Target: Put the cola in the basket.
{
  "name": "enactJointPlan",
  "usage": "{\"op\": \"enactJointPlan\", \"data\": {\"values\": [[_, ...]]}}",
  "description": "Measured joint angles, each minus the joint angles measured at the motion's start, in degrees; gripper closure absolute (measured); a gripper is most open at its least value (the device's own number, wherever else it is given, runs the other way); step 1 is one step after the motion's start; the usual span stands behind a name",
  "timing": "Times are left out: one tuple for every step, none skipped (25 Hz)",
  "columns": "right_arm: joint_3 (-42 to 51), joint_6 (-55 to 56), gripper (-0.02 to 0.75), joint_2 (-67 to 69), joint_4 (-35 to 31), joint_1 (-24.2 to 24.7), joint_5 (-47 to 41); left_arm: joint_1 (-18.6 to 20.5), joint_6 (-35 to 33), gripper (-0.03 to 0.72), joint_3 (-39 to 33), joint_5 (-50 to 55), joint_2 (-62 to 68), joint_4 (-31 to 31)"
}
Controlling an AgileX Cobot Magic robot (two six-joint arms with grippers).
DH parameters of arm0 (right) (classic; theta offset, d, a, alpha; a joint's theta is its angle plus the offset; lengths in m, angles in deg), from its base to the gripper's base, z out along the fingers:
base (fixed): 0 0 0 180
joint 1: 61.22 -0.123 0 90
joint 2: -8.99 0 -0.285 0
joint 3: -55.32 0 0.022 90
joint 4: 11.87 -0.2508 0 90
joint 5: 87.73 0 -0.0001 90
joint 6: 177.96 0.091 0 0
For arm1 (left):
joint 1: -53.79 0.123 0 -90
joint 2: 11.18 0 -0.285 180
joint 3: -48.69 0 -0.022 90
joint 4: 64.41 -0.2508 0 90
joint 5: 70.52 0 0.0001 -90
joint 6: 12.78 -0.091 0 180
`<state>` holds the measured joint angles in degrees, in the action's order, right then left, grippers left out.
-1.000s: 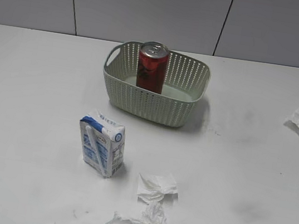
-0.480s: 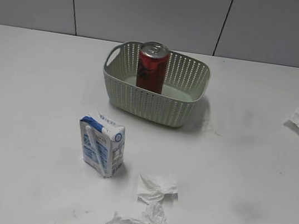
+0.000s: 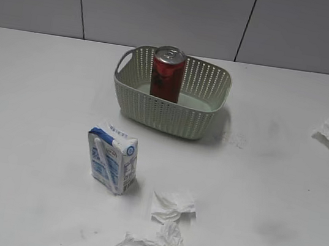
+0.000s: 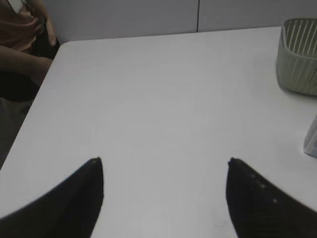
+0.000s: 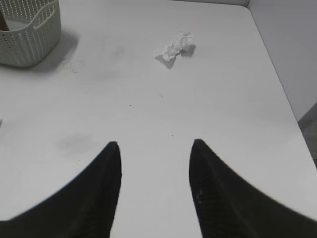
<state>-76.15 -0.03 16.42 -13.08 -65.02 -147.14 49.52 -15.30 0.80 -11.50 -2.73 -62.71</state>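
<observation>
Black fingers of the left gripper (image 4: 165, 161) stand wide apart over bare table (image 4: 148, 99), grasping nothing; the basket (image 4: 298, 59) lies ahead to its right. Likewise the right gripper (image 5: 155, 144) is spread and empty, with the basket (image 5: 29, 32) ahead to its left and a crumpled tissue (image 5: 176, 46) to the right of the basket. From the exterior, the cola (image 3: 167, 74) stands upright inside the basket (image 3: 166, 114), near its back wall. A milk carton (image 3: 112, 158) stands in front of the basket, two tissue wads (image 3: 160, 234) farther forward.
</observation>
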Motion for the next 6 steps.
{"op": "enactJointPlan", "data": {"values": [[0.0,0.0,0.389,0.0,0.0,0.0,0.0,0.0,0.0,0.099,0.0,0.0,-0.1,0.0],[0.0,0.0,0.389,0.0,0.0,0.0,0.0,0.0,0.0,0.099,0.0,0.1,0.0,0.1],[0.0,0.0,0.389,0.0,0.0,0.0,0.0,0.0,0.0,0.099,0.0,0.1,0.0,0.1],[0.0,0.0,0.39,0.0,0.0,0.0,0.0,0.0,0.0,0.099,0.0,0.1,0.0,0.1],[0.0,0.0,0.39,0.0,0.0,0.0,0.0,0.0,0.0,0.099,0.0,0.2,0.0,0.1],[0.0,0.0,0.39,0.0,0.0,0.0,0.0,0.0,0.0,0.099,0.0,0.2,0.0,0.1]]}}
